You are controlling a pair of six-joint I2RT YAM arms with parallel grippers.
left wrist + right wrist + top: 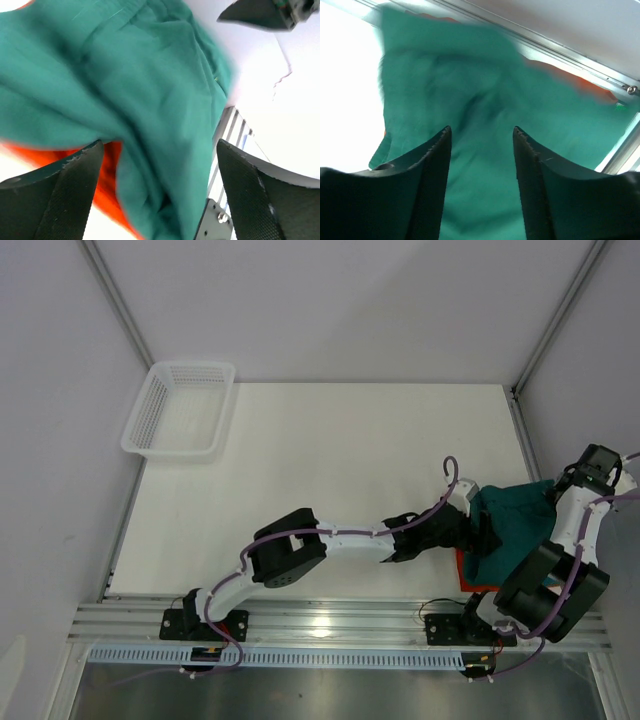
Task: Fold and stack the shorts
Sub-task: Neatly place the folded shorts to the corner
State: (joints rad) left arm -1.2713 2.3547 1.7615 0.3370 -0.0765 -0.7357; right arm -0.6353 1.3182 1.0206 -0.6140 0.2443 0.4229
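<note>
1. Fabric of the teal shorts [512,523] is lying in a rumpled heap at the near right corner of the table [330,470], draped over the orange-red shorts [470,572].
2. Most of the orange-red shorts is lying covered. Only a thin strip is peeking out under the near left edge of the teal shorts, so how it is folded cannot be told.
3. Both wrist views are showing the teal cloth blurred, so its creases and hems are hard to make out. From above, the right arm is cutting off the right side of the teal shorts.
4. The left gripper [160,145] is reaching in at the left side of the teal shorts with its fingers spread wide and nothing pinched between them. Whether it is touching the cloth cannot be told.
5. The right gripper [481,131] is hanging over the teal shorts from the right, its fingers standing partly apart with teal cloth showing through the gap, unclamped.
6. The aluminium rail [340,625] is running just beside the near edge of the teal shorts.
7. The white mesh basket [180,410] is sitting well apart from the teal shorts, far to their left at the table's back corner, with its mesh floor and walls showing.
</note>
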